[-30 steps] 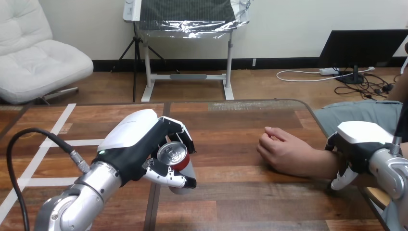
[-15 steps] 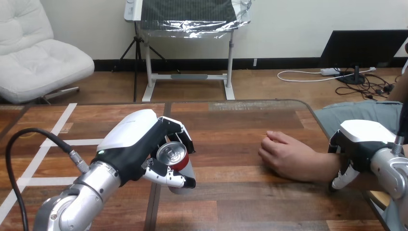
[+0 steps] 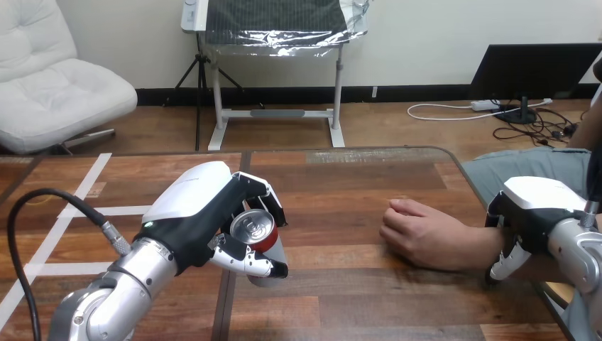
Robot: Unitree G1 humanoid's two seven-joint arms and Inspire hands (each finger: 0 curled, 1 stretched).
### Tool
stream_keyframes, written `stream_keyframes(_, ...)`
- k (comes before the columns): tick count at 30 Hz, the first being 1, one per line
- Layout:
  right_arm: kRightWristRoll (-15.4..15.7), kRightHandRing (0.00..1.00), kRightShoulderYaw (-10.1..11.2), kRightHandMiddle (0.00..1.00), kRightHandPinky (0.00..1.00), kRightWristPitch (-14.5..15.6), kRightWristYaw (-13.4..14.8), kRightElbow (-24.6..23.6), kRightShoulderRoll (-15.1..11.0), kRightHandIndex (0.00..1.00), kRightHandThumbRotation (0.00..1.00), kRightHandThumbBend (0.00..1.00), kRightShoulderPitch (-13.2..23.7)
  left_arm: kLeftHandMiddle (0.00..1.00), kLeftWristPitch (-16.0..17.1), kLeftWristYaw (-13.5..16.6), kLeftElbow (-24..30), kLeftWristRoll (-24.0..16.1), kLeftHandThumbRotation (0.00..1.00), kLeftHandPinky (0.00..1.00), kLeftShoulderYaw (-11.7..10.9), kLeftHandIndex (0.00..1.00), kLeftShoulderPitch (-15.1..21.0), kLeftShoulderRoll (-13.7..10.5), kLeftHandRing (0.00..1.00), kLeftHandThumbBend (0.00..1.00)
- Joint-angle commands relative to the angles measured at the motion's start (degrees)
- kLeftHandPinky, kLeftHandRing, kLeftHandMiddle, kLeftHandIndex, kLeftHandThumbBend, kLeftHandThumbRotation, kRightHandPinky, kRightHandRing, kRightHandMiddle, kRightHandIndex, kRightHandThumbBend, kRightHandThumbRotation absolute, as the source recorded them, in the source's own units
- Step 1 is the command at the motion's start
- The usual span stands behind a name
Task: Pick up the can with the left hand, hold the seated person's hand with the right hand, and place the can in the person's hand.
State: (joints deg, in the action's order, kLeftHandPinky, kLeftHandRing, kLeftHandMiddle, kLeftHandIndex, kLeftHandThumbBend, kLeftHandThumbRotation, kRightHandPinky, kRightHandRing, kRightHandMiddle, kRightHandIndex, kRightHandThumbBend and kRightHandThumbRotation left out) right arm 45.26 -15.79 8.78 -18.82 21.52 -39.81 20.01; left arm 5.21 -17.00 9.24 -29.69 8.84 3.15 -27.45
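Head view, upright can (image 3: 253,229) in left hand (image 3: 195,213)

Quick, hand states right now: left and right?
Left hand: shut on the can.
Right hand: lies over the person's forearm; open or shut cannot be told.

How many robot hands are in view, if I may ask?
2: left robot hand, centre-left, gripping the can; right robot hand, at right edge, clasping the person's forearm.
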Motion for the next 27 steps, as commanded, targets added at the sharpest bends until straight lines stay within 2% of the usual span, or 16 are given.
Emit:
stream_keyframes(1, -1.7, 0.37, 0.4, 0.45, 0.31, 0.2, 0.3, -0.5, 1.1, 0.52, 0.0, 0.75, 1.8, 0.46, 0.3, 0.7, 1.7, 0.8, 0.0, 0.34, -1.8, 0.5, 3.4, -0.6, 0.39, 0.62)
stream_keyframes(16, -3.1, 0.32, 1.5, 0.42, 0.26, 0.3, 0.9, -2.7, 0.3, 0.51, 0.0, 0.75, 0.6, 0.46, 0.8, 0.8, 0.4, 1.1, 0.0, 0.35, -1.7, 0.5, 4.1, -0.7, 0.4, 0.63)
stream_keyframes(27, -4.2, 0.35, 2.0, 0.44, 0.29, 0.2, 1.2, -3.4, -0.2, 0.51, 0.0, 0.75, 0.2, 0.46, 0.6, 0.7, -0.1, 1.1, 0.0, 0.34, -1.4, 0.5, 4.5, -0.6, 0.39, 0.63)
